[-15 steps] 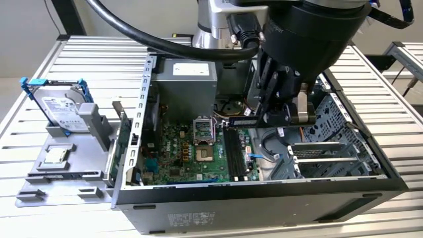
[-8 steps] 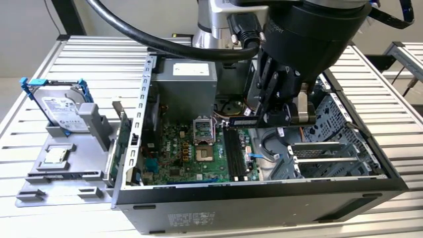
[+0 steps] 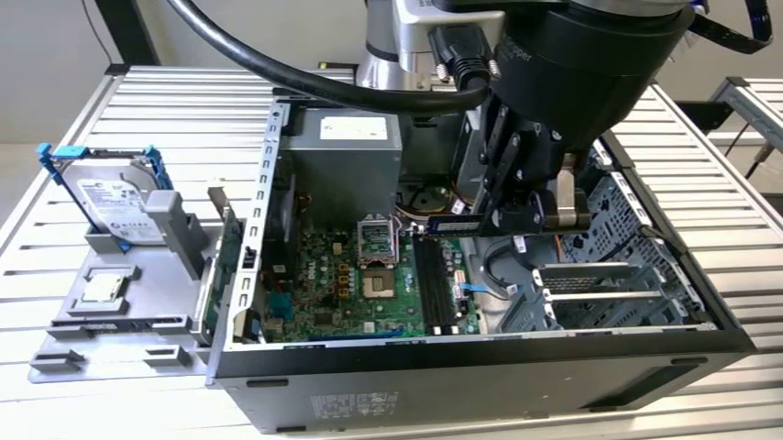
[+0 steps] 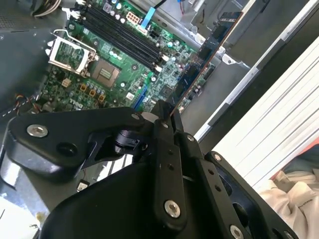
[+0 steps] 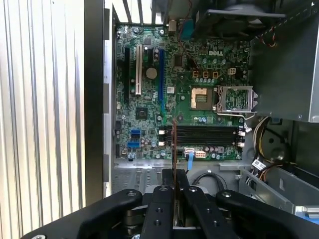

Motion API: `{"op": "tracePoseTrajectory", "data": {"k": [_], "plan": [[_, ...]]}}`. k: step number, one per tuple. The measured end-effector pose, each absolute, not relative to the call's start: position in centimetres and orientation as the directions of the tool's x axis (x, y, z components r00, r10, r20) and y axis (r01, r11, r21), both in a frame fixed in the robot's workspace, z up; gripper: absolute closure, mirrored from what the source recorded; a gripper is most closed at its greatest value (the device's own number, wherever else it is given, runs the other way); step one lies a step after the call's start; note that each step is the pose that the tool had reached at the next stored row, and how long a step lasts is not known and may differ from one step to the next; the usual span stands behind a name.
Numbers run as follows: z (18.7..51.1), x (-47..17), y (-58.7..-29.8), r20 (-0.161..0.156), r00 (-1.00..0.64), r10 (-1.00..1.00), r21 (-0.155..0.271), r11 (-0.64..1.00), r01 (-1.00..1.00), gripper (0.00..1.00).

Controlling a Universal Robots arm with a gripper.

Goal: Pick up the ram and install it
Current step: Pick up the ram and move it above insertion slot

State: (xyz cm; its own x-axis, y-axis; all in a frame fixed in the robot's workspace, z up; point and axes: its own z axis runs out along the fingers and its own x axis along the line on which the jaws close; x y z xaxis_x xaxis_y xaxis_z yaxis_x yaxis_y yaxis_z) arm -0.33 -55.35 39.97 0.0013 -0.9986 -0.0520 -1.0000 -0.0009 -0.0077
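Nearest the wrist cameras, the gripper (image 5: 174, 175) is seen closed on the middle part of the ram (image 5: 174, 144), which is held edge-on as a thin dark stick projecting away from the fingertips. In the exterior view the ram is carried inside the open computer case (image 3: 490, 371), above the motherboard (image 3: 330, 275) and apart from it, one end pointed toward the exterior view's left. Below and beyond it, the black memory slots (image 5: 204, 135) are found, and the stick's long axis is judged to lie crosswise to them.
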Motion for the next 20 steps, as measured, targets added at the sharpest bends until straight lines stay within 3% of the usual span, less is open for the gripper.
{"op": "tracePoseTrajectory", "data": {"k": [9, 20], "plan": [[40.0, -0.3, -54.9, -0.052, 0.001, -0.999, -0.008, -0.001, -1.0, 1.0], [40.0, -0.1, -51.9, -0.052, 0.001, -0.999, -0.008, -0.001, -1.0, 1.0]]}}
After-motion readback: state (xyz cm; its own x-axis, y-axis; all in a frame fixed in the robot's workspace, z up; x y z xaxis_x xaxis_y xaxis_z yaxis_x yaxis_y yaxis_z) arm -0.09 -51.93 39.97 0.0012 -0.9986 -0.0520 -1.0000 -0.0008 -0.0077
